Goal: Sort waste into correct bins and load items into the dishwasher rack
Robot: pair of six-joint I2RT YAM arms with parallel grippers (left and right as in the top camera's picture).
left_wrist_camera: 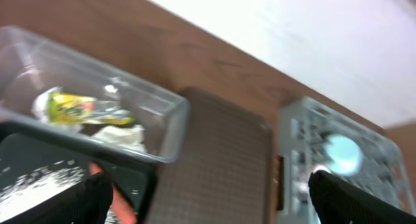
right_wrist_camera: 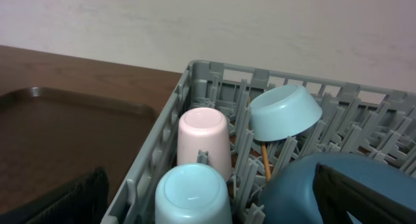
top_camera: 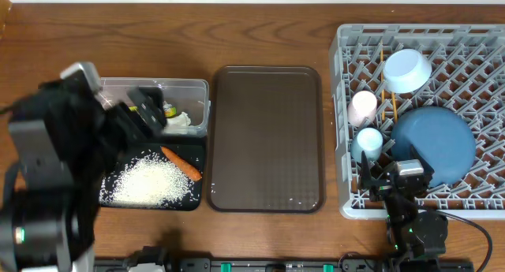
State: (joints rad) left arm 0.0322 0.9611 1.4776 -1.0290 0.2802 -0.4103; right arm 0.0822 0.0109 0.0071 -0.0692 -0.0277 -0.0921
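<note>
The clear box [top_camera: 193, 91] holds the yellow-green wrapper [left_wrist_camera: 75, 107] and the white tissue [left_wrist_camera: 123, 134]. The black tray [top_camera: 189, 197] in front of it holds the rice [top_camera: 150, 181] and the carrot [top_camera: 181, 163]. My left gripper [top_camera: 146, 110] hovers open and empty over these bins. The grey rack [top_camera: 347, 67] holds the pale-blue bowl [top_camera: 406, 70], pink cup [top_camera: 363, 106], light-blue cup [top_camera: 369, 139], dark-blue plate [top_camera: 434, 146] and chopsticks [top_camera: 387, 106]. My right gripper [top_camera: 398, 177] is open and empty at the rack's front edge, just in front of the light-blue cup [right_wrist_camera: 192, 191].
The brown serving tray [top_camera: 266, 138] lies between the bins and the rack, with nothing on it. My left arm covers the left part of both bins in the overhead view. A wall runs along the table's far edge.
</note>
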